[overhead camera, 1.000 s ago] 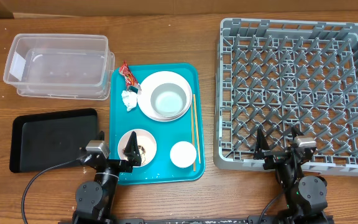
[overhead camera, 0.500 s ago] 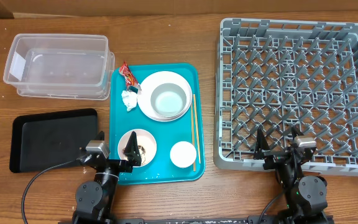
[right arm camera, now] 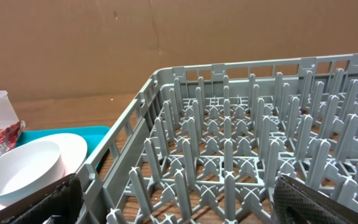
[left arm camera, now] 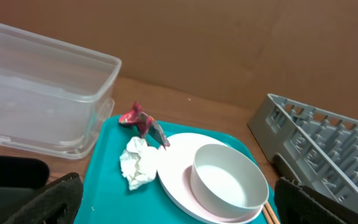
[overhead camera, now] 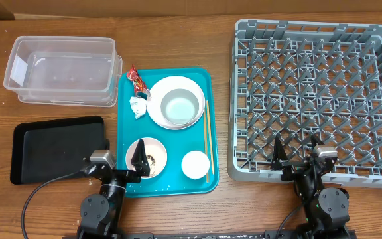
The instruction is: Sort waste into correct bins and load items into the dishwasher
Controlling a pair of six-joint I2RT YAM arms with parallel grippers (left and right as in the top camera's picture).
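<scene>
On the teal tray, a red snack wrapper (overhead camera: 136,81) and a white tissue wad (overhead camera: 138,106) lie left of a pale pink plate (overhead camera: 156,113) with a white bowl (overhead camera: 180,107) on it. A small pinkish bowl (overhead camera: 152,150) holds rice and brown scraps. A small white cup (overhead camera: 195,164) and wooden chopsticks (overhead camera: 206,139) lie at the right. The wrapper (left arm camera: 138,118), tissue (left arm camera: 138,163) and white bowl (left arm camera: 227,184) also show in the left wrist view. My left gripper (overhead camera: 122,161) is open at the tray's near left corner. My right gripper (overhead camera: 298,151) is open over the grey dish rack's (overhead camera: 314,93) near edge.
A clear plastic tub (overhead camera: 62,70) stands at the far left, a shallow black tray (overhead camera: 55,147) in front of it. The teal serving tray (overhead camera: 126,133) lies in the middle. The rack's upright pegs (right arm camera: 229,155) fill the right wrist view.
</scene>
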